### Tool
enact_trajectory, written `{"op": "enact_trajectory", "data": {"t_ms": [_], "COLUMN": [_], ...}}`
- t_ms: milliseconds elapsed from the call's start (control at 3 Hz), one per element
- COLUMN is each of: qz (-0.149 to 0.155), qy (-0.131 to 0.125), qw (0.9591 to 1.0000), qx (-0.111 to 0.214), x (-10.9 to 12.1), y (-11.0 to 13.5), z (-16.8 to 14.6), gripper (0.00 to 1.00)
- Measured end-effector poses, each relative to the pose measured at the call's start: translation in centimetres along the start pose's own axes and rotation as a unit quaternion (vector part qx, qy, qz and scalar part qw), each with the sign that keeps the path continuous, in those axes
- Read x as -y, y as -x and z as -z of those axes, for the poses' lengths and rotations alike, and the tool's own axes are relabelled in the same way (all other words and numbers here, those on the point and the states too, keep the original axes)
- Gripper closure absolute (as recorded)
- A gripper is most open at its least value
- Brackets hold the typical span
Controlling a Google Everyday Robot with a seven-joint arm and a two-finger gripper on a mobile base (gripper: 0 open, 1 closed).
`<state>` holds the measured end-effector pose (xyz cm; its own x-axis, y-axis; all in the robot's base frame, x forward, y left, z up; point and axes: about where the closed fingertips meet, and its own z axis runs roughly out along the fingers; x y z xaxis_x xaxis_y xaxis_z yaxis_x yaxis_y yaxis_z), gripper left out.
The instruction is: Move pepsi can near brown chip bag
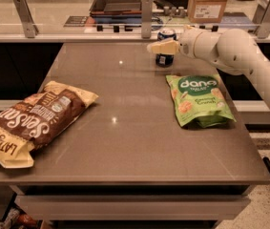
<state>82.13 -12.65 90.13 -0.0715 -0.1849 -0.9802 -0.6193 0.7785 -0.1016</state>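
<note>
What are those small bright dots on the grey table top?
Camera view: probably glare spots from lamps overhead, mirrored in the glossy table; the light is warm and tints the gripper, at the pepsi can near the far edge, yellowish.

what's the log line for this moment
gripper: at pepsi can, far edge of table | pepsi can: upright, far from brown chip bag at near-left | green dang bag: right side
</note>
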Motion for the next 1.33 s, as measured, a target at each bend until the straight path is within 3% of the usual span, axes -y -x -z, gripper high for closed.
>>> {"op": "enact_trajectory", "data": {"t_ms": [333,1333], "qz": [0.000,-0.001], "qy": [0.002,0.008], "qw": [1.0000,1.0000], "qx": [0.000,0.000], "x": [-0.21,-0.86], "y": [-0.07,-0.15], "z": [-0.24,-0.89], "gripper": [0.18,0.87]}}
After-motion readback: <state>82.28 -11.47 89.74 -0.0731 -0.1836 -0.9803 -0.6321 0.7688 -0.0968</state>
